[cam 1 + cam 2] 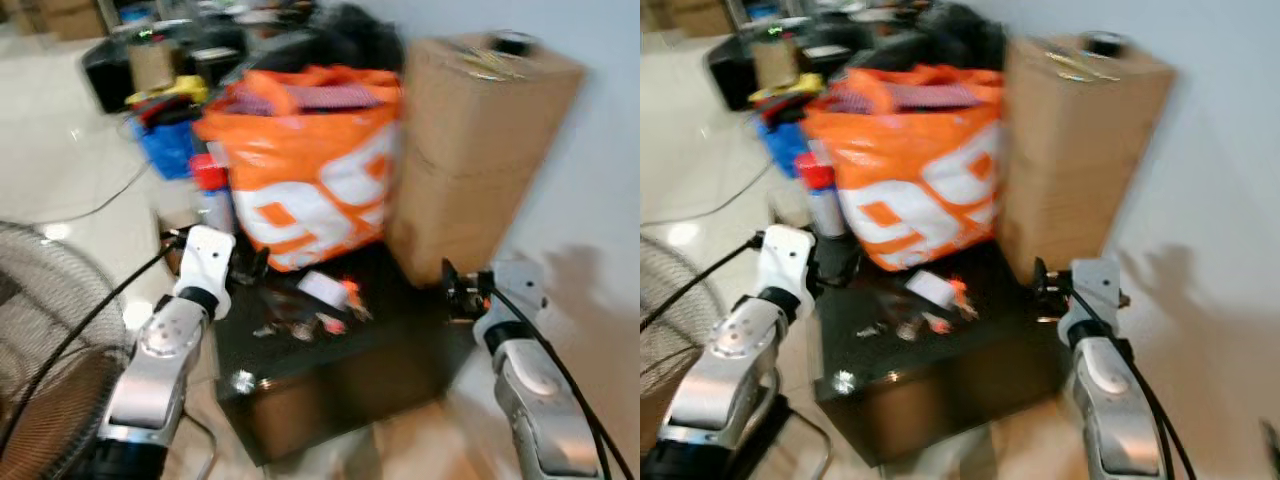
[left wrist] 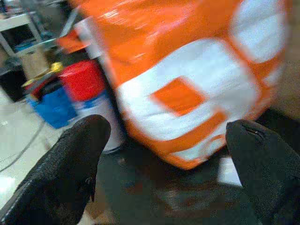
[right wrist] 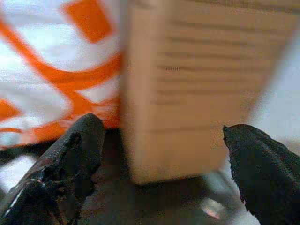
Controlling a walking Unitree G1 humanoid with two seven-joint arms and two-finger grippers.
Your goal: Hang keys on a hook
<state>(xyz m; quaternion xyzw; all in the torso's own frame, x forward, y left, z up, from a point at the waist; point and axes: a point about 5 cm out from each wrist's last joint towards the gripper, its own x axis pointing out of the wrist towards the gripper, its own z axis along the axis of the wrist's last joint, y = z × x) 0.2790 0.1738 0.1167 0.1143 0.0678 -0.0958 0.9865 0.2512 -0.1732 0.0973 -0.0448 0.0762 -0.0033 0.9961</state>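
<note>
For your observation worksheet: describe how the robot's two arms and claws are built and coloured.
Both arms are silver metal segments with rounded joints and white housings near the wrists. A black cable loops along the left arm and another along the right arm. The left claw and the right claw each have two long, rounded black fingers.

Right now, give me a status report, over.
Left gripper and right gripper open, empty. Keys on black table. Orange bag, cardboard box behind.
</note>
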